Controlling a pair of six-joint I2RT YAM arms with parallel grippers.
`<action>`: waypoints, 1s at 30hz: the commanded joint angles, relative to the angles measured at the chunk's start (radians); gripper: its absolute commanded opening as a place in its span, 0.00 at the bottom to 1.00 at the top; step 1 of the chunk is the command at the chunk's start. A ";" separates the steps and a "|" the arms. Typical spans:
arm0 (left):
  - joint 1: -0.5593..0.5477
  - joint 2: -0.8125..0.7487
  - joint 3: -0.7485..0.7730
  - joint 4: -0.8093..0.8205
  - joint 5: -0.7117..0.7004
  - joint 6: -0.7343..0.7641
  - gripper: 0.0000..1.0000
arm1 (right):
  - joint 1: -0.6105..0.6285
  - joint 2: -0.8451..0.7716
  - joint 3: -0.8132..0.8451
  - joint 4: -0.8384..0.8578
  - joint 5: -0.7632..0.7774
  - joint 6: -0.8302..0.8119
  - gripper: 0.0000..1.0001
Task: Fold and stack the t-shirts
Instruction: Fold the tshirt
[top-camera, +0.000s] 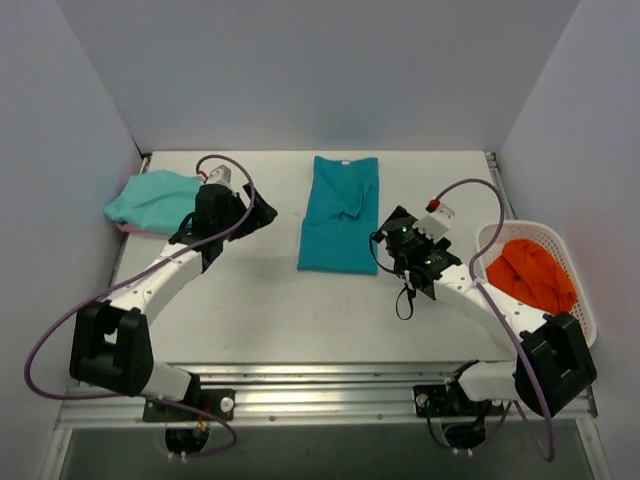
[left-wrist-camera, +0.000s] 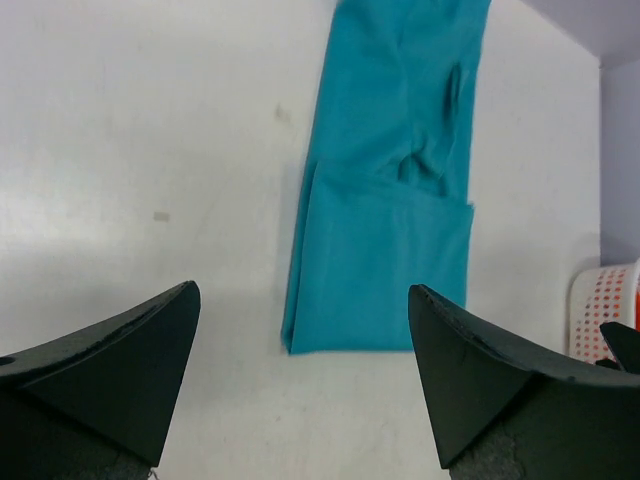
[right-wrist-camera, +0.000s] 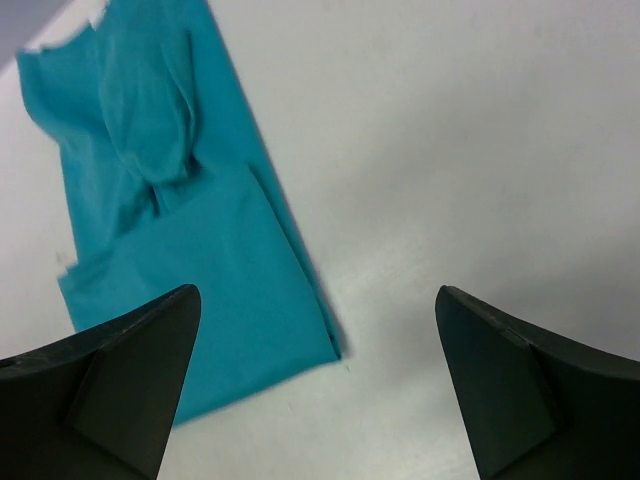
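Note:
The deep teal t-shirt (top-camera: 340, 212) lies in the middle of the table, folded lengthwise into a long strip, neck at the far end. It also shows in the left wrist view (left-wrist-camera: 385, 200) and the right wrist view (right-wrist-camera: 175, 230). The paler mint-turquoise t-shirt (top-camera: 152, 198) lies folded on a pink cloth at the far left. My left gripper (top-camera: 262, 211) is open and empty, left of the teal strip; in its own view (left-wrist-camera: 305, 375) the strip's near end shows between its fingers. My right gripper (top-camera: 383, 245) is open and empty at the strip's near right corner, as its own view (right-wrist-camera: 315, 385) shows.
A white basket (top-camera: 580, 290) holding an orange cloth (top-camera: 535, 275) stands at the right edge. Grey walls close in the table on three sides. A metal rail runs along the near edge by the arm bases.

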 joint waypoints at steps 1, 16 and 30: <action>-0.078 -0.011 -0.222 0.130 -0.030 -0.101 0.94 | 0.022 -0.066 -0.230 0.202 -0.203 0.014 1.00; -0.230 0.151 -0.417 0.439 -0.085 -0.293 0.94 | 0.060 0.091 -0.418 0.543 -0.378 0.078 1.00; -0.230 0.282 -0.379 0.530 -0.033 -0.341 0.94 | 0.057 0.314 -0.329 0.588 -0.392 0.081 0.65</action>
